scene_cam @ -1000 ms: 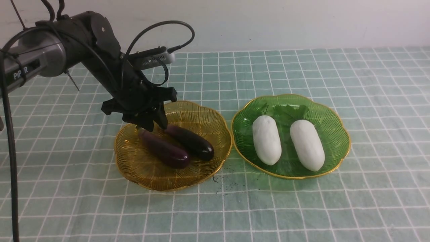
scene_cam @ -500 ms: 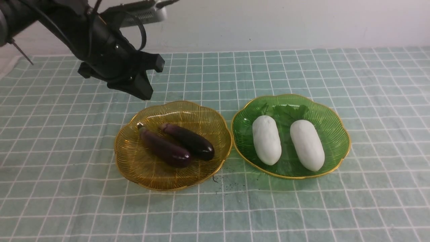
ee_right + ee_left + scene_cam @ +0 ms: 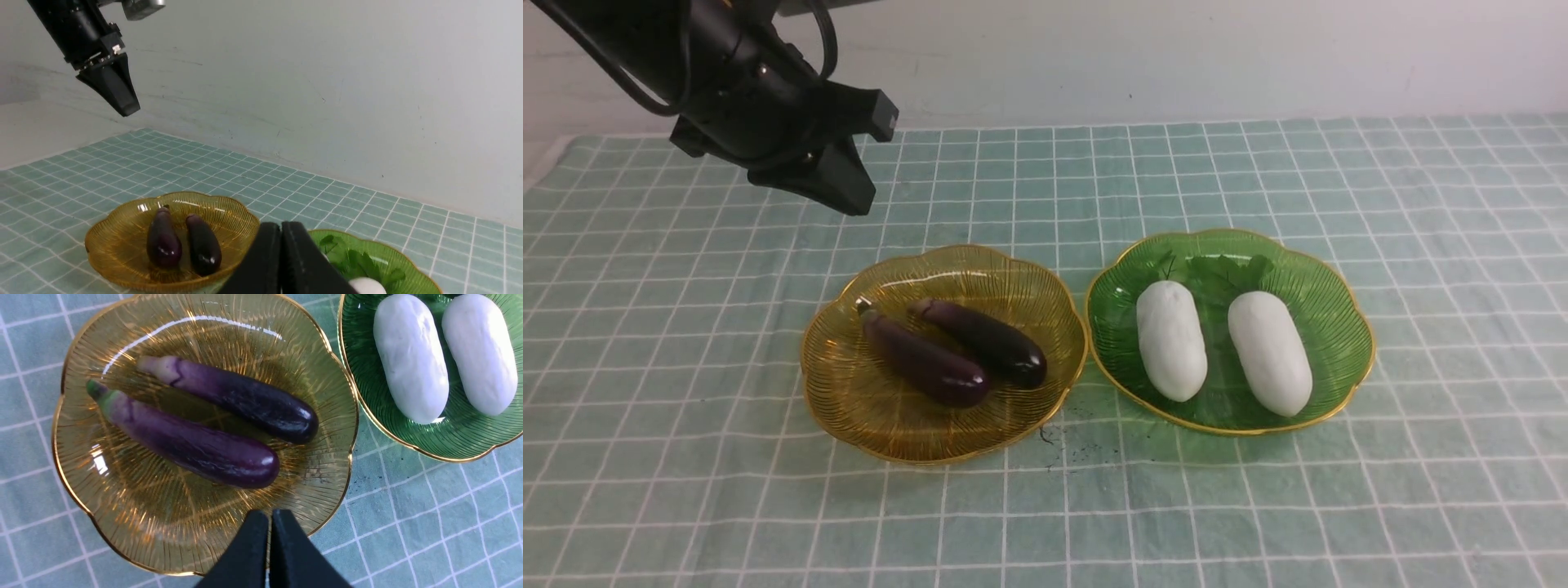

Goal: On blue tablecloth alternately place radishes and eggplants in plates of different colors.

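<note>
1. Eggplants [image 3: 927, 363], both of them, lie side by side in the amber plate [image 3: 866, 416]; the radishes [image 3: 1172, 339] share the green plate [image 3: 1335, 327] just beside it on the blue tablecloth [image 3: 1258, 506].
2. Left gripper [image 3: 854, 200] hovers above the cloth, jaws pressed together, empty.
3. Right gripper [image 3: 281, 230] likewise closed on nothing.

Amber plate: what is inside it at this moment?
Two eggplants, the nearer and the farther, lie side by side in the amber plate, stems toward its far-left side. Nothing else shows inside; the ribbed floor directly beneath them is covered.
</note>
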